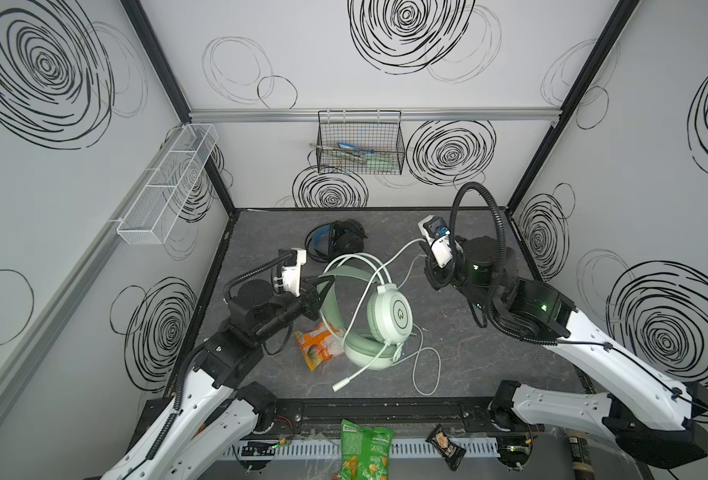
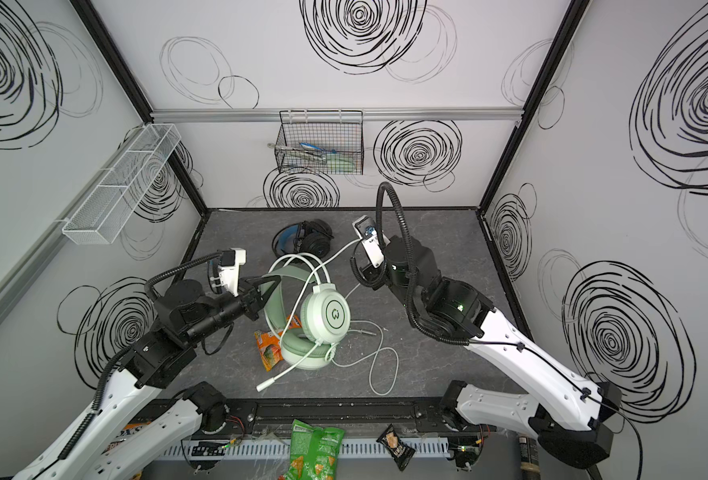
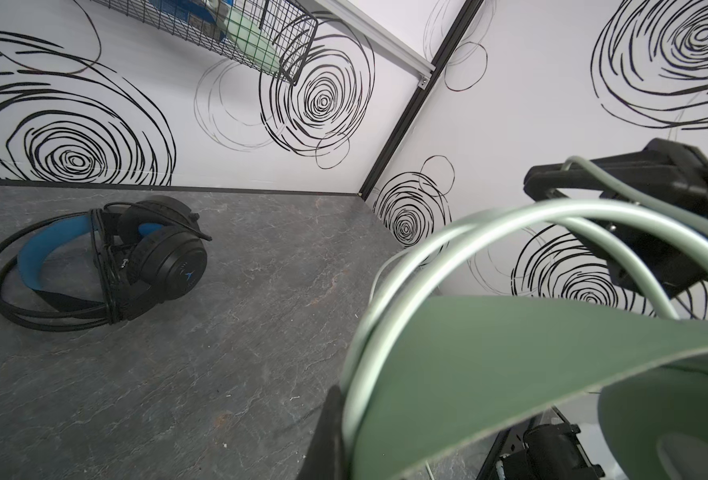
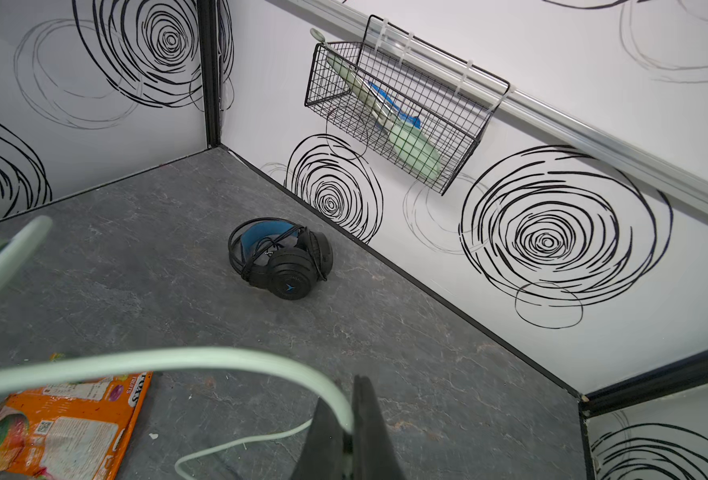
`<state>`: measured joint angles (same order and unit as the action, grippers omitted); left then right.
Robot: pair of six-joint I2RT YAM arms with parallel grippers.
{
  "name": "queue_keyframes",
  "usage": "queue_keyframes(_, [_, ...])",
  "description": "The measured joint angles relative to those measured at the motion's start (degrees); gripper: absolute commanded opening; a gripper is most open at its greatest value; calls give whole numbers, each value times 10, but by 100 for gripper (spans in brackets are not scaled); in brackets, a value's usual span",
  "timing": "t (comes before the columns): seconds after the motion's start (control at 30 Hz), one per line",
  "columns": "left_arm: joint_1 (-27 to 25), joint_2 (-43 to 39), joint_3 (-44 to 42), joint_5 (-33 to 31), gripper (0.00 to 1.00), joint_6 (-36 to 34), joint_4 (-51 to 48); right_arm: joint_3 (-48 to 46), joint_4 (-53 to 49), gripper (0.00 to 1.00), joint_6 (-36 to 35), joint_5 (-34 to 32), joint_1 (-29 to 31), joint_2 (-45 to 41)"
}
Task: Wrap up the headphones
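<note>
Orange snack packet (image 4: 59, 419): the word "FRUITS" in small capitals near one edge, seen in the right wrist view. The larger letters beside it are not legible. There is also a QR code and fine print too small to read.
Mint-green headset (image 1: 387, 318): a dark ring on the outer earcup encloses one curled emblem, with no words.
Black headset (image 4: 285, 266): a blue arrowhead emblem on the outer earcup, with no legible lettering.
Green chip bag (image 1: 364, 446): the print is blurred and unreadable.
Dark small packet (image 1: 445, 446): pale lettering, too small to read.
</note>
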<state>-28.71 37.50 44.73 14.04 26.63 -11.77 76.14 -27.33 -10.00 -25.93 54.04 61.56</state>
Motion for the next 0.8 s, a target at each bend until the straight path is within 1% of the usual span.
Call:
queue_keyframes(0.33, [3, 4, 8, 3, 0, 16, 32, -35, 36, 1, 25, 7, 0, -12])
queue_keyframes(0.47, [4, 11, 16, 3, 0, 24, 43, -65, 64, 2, 27, 29, 0, -15])
queue_keyframes(0.6, [7, 18, 19, 3, 0, 31, 58, -111, 99, 4, 25, 51, 0, -37])
queue_keyframes(0.8, [8, 38, 21, 12, 0, 54, 94, -141, 153, 10, 12, 88, -1, -50])
